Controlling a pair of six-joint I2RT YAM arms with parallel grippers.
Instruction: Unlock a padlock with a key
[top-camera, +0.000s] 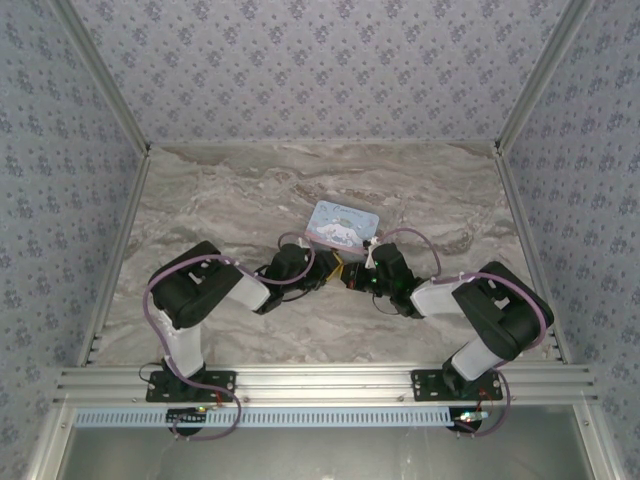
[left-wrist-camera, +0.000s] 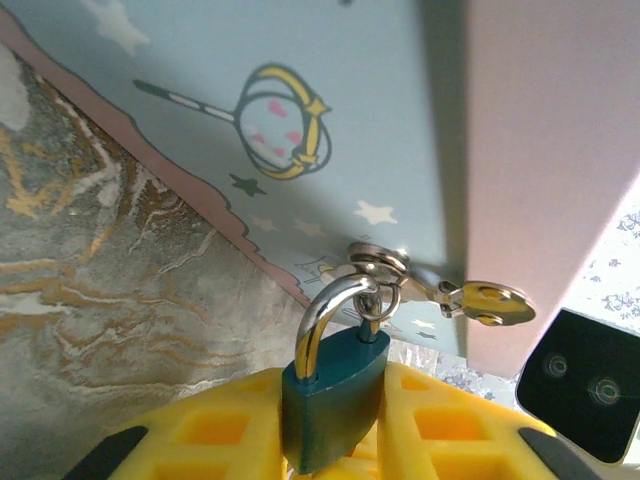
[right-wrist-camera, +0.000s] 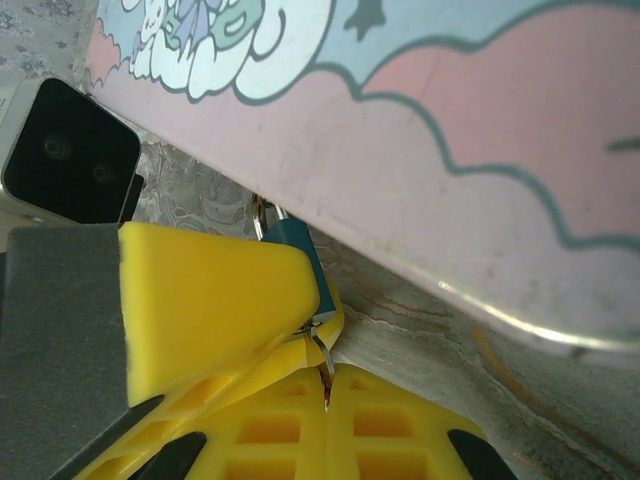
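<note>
Left tool (top-camera: 333, 268) and right tool (top-camera: 355, 275) sit close together beside the tin box (top-camera: 343, 224).

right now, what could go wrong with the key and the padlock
The key is a thin sliver pinched in the shut right jaws; it may slip or twist. The padlock is clamped only by its lower body in the left jaws, so it may pivot. The tin box sits close behind, risking a bump.

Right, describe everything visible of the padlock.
The padlock is small: a teal square-edged body and a silvery curved shackle. Shackle outward, it is pinched between the yellow fingers of the left gripper, beside the tin box. The shackle hooks through a small ring on the tin box's clasp. The right gripper holds the key, a thin metal sliver, near its base.
</note>
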